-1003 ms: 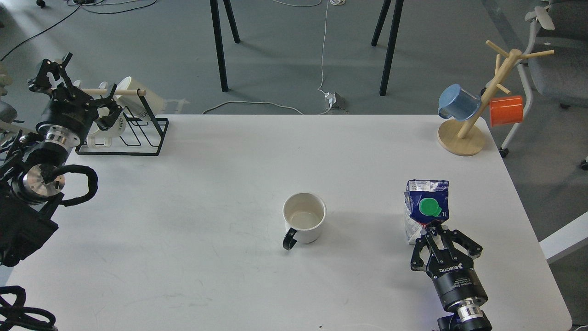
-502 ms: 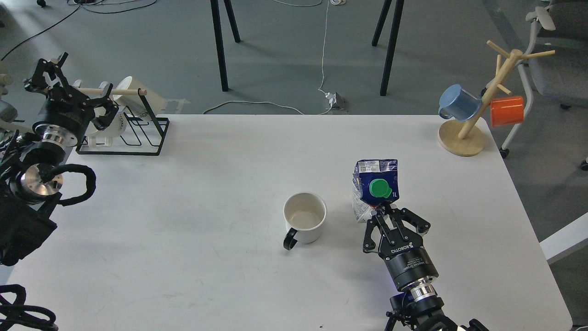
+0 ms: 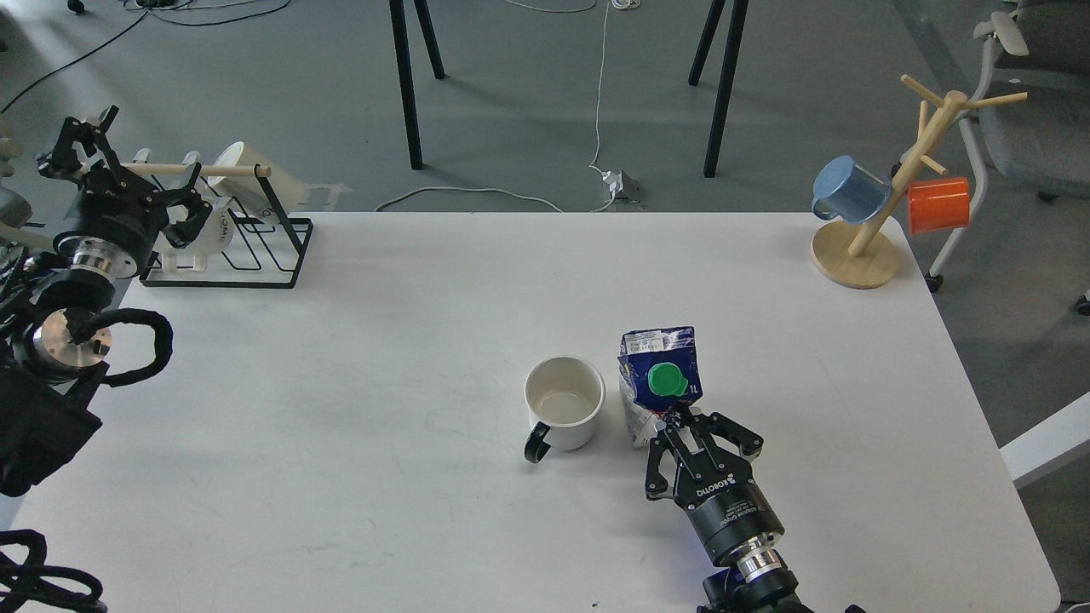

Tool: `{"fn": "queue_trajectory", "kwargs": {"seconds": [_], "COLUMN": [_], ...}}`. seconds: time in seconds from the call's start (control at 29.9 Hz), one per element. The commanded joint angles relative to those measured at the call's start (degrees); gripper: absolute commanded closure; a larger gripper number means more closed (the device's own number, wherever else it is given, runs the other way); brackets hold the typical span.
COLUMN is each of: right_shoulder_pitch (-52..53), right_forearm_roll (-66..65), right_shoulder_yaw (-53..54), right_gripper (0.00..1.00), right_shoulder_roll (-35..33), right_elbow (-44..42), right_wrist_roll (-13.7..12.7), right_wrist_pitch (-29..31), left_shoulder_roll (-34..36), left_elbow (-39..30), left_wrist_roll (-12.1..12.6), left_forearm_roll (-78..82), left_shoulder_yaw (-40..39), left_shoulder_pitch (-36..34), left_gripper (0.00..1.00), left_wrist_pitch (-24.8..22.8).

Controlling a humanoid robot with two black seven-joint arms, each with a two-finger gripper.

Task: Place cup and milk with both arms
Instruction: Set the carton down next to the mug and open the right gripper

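Looking across the white counter (image 3: 409, 340), we see little in the way near its middle: the cup (image 3: 564, 410) and the milk carton (image 3: 660, 383) stand just beside each other, a narrow gap between them, right of centre in the lower half of the frame. Our right gripper (image 3: 681, 419) reaches in from the bottom edge, its jaws clamped on the lower part of the carton. Our left gripper (image 3: 128, 174) sits at the upper left, over the black wire rack (image 3: 247, 247) — its jaws appear spread apart and hold nothing that we can make out.

The rack stands at the upper left corner of the counter with a wooden rod (image 3: 200, 169) across its top, a cream mug (image 3: 251, 174) hanging by it and pale mugs (image 3: 200, 234) inside, partly hidden by our arm. At the upper right corner a wooden mug tree (image 3: 886, 204) carries a blue mug (image 3: 847, 189) and an orange mug (image 3: 938, 205).

The cup is white with a black handle that points toward the bottom of the frame; its inside looks empty. The carton is dark blue, crumpled, with a green cap (image 3: 666, 380) that faces us.

Wide bare counter lies to the left of the cup and to the right of the carton, well away from every edge. Beyond the far edge we see black table legs (image 3: 407, 85), a white cable (image 3: 600, 94) on the grey floor, and a chair (image 3: 1022, 102) at the upper right.
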Motion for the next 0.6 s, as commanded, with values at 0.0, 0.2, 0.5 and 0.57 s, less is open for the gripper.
{"fn": "queue_trajectory", "kwargs": {"seconds": [0.0, 0.2, 0.5, 0.57], "right_shoulder_pitch": [0.0, -0.1, -0.9, -1.4], "right_forearm_roll": [0.0, 0.0, -0.2, -0.2], "right_shoulder_yaw": [-0.1, 0.0, 0.0, -0.2], "right_gripper": [0.75, 0.26, 0.06, 0.04], "right_shoulder_roll": [0.0, 0.0, 0.0, 0.0], "right_elbow": [0.0, 0.0, 0.7, 0.8], "right_wrist_roll": [0.0, 0.1, 0.9, 0.9], "right_wrist_pitch": [0.0, 0.0, 0.0, 0.0], "left_shoulder_roll": [0.1, 0.0, -0.4, -0.4], "left_elbow": [0.1, 0.1, 0.1, 0.1], "left_wrist_roll": [0.1, 0.1, 0.0, -0.1], "left_forearm_roll": [0.0, 0.0, 0.0, 0.0], "left_shoulder_yaw": [0.0, 0.1, 0.1, 0.1], "left_shoulder_pitch": [0.1, 0.1, 0.3, 0.3], "left_gripper": [0.0, 0.0, 0.0, 0.0], "left_wrist_pitch": [0.0, 0.0, 0.0, 0.0]}}
